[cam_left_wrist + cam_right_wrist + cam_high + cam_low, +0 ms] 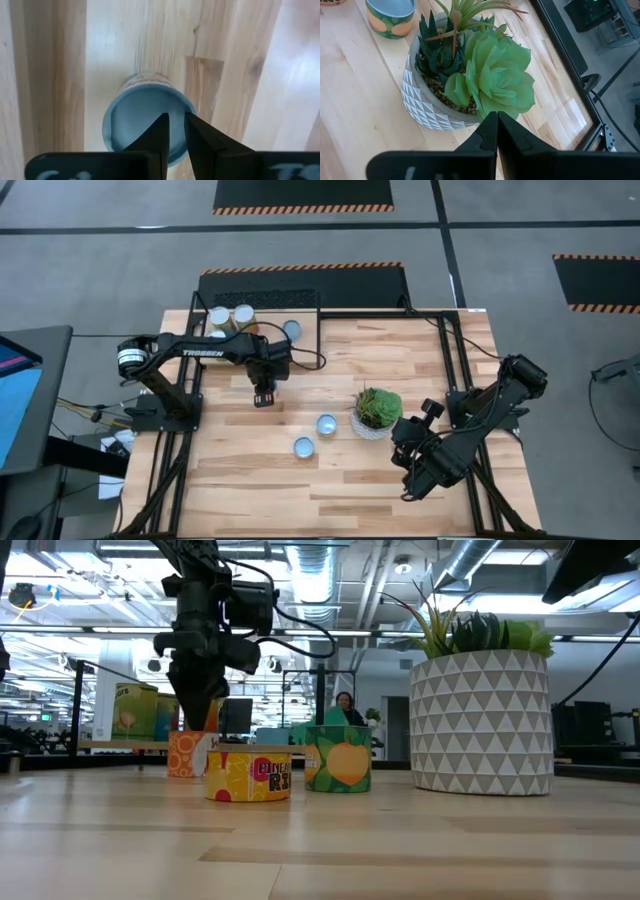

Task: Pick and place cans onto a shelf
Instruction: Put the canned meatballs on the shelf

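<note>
Your left end effector hangs over the tabletop in the high view, just off the shelf at the far left corner; four cans sit there and two lie toward the middle, near the plant. Low view: it hovers above the orange can. Left wrist: fingers slightly apart, empty, above a blue-topped can. Right wrist: your right end effector is closed together.

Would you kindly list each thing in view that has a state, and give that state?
left gripper: fingers nearly together, empty, above a blue-topped can.
right gripper: shut, empty, facing the potted plant.
Two cans on the table: upright, untouched.
Cans on the shelf: upright.
shelf: partly filled.
</note>
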### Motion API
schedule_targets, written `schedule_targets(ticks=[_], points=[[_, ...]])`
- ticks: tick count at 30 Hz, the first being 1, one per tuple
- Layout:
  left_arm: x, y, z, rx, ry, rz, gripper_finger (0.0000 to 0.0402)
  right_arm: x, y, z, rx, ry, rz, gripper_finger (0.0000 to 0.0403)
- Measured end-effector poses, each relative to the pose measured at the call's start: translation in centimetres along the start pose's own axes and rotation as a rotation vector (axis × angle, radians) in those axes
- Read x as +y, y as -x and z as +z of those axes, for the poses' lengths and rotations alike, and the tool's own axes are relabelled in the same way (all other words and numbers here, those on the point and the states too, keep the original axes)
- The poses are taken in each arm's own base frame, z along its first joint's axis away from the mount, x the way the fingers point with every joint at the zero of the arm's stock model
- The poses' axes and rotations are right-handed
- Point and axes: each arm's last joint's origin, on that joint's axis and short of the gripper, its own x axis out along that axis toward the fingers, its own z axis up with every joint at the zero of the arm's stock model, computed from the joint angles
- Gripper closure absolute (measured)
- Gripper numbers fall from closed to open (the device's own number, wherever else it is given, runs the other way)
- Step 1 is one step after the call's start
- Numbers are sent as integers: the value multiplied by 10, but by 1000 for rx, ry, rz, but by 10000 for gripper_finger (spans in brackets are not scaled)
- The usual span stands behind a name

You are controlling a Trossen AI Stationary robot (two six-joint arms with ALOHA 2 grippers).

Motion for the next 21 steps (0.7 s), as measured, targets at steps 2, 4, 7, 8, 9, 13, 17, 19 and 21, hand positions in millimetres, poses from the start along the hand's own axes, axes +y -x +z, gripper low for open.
schedule_targets(ticks=[2, 4, 7, 8, 9, 13, 17, 19, 21], points=[[-1, 3, 2, -13, 10, -19, 356, 0, 0, 0, 0, 0, 0, 375], [-1, 5, 4, -23, 12, -34, 356, 0, 0, 0, 0, 0, 0, 375], [-2, 5, 4, -15, 17, -36, 356, 0, 0, 0, 0, -1, 0, 375], [-3, 4, 3, -9, 14, -30, 356, 0, 0, 0, 0, 0, 0, 375], [-4, 3, 2, -3, 11, -16, 356, 0, 0, 0, 0, -1, 0, 375], [-10, -1, 0, 17, 8, 21, 356, 0, 0, 0, -1, 0, 0, 375], [-18, -2, 1, 15, -2, 5, 356, 0, 0, 0, -1, 0, 0, 375], [-22, -3, 2, 16, -19, 4, 356, 0, 0, 0, -1, 0, 0, 375], [-24, -3, 2, 16, -28, 3, 356, 0, 0, 0, -2, 0, 0, 375]])
